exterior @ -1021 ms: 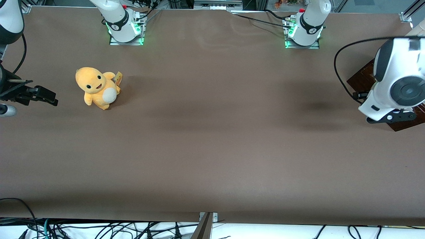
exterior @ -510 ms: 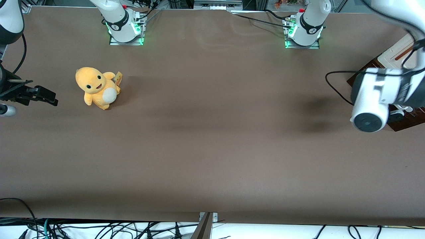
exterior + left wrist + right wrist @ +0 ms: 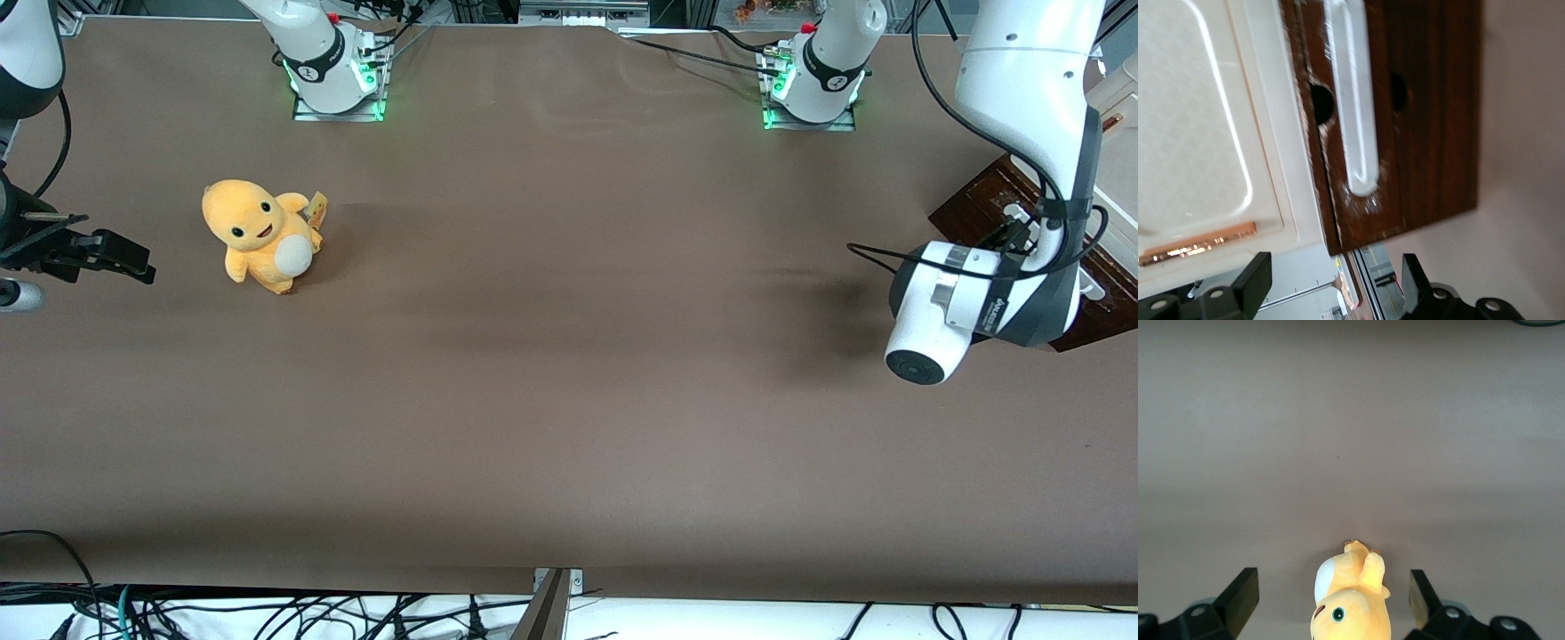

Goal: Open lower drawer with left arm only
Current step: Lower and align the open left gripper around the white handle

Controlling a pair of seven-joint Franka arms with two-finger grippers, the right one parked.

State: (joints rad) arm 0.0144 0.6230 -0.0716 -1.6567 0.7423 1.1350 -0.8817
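Note:
The lower drawer shows its dark brown front with a long white-silver bar handle. It looks pushed in. My gripper is open and hangs in front of that drawer front. It is clear of the handle, and nothing lies between its black fingertips. In the front view the left arm bends down over the dark brown cabinet at the working arm's end of the table. There the arm's wrist hides the gripper.
A cream-white panel with a thin brown slot sits beside the drawer front. A yellow plush toy stands toward the parked arm's end of the brown table. Two green-lit bases stand farthest from the front camera.
The left arm's wrist has swung nearer to the front camera and toward the table's middle, turning as it went. The upper arm link has come into view above the cabinet.

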